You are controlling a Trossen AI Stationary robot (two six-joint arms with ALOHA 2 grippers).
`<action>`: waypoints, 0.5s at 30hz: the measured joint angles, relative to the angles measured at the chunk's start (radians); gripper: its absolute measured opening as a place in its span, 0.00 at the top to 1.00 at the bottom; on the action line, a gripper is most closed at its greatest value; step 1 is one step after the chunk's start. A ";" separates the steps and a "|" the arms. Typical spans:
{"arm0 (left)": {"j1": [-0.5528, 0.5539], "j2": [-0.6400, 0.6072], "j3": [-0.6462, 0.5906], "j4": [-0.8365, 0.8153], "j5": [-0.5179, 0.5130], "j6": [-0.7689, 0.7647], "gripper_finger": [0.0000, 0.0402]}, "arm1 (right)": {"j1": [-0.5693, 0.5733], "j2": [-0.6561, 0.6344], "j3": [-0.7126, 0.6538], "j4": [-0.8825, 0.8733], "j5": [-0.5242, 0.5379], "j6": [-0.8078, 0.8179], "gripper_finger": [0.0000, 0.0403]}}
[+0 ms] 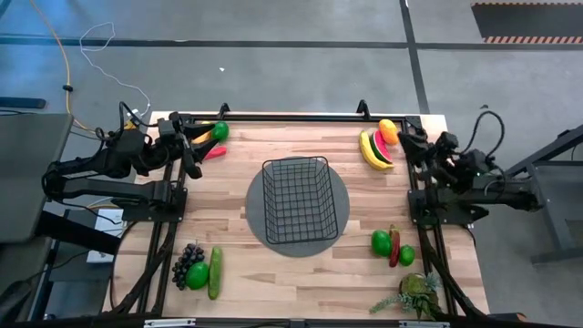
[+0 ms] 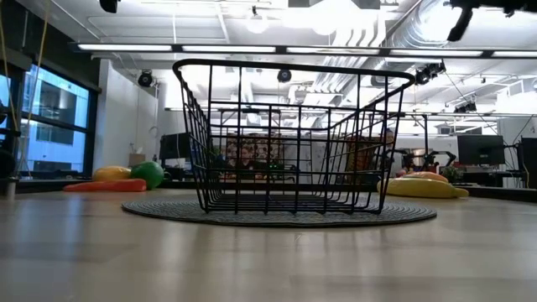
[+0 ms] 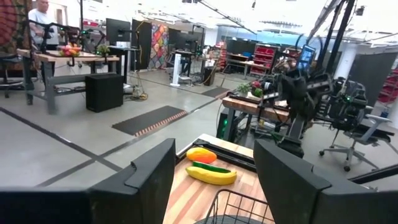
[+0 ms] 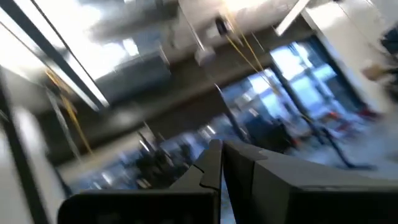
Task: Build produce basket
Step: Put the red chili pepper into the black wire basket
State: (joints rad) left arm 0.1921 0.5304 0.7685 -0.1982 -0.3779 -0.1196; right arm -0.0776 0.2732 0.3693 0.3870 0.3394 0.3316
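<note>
The black wire basket [image 1: 298, 200] [image 2: 289, 143] stands upright on a dark grey round mat [image 1: 260, 214] at the table's middle, and nothing lies in it. Produce lies in four groups at the corners. A banana, a watermelon slice and an orange [image 1: 378, 146] lie far right. A yellow-orange fruit, a green fruit and a red chili [image 1: 215, 138] lie far left. Grapes, a green fruit and a cucumber [image 1: 215, 266] lie near left. Two green fruits with a chili [image 1: 392, 246] lie near right. My left gripper [image 1: 189, 157] [image 3: 214, 180] hovers open over the far left. My right gripper [image 1: 407, 144] [image 4: 222, 168] is raised at the far right, shut on nothing.
A leafy green plant [image 1: 414, 293] sits at the near right corner. Black frame rails [image 1: 164, 246] run along the table's left and right sides beside the arm bases. Bare wood lies between the basket and the table's near edge.
</note>
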 joint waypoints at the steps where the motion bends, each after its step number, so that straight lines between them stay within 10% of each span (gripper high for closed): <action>1: 0.000 0.000 0.000 0.000 0.000 0.000 0.48 | 0.000 0.030 0.040 -0.064 0.008 -0.022 1.00; 15: -0.001 0.000 0.000 -0.023 0.083 -0.009 0.48 | 0.000 0.284 0.272 -0.495 0.006 0.010 0.99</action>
State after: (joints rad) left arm 0.1913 0.5304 0.7681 -0.2211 -0.2951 -0.1285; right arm -0.0776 0.5575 0.6411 -0.1076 0.3451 0.3419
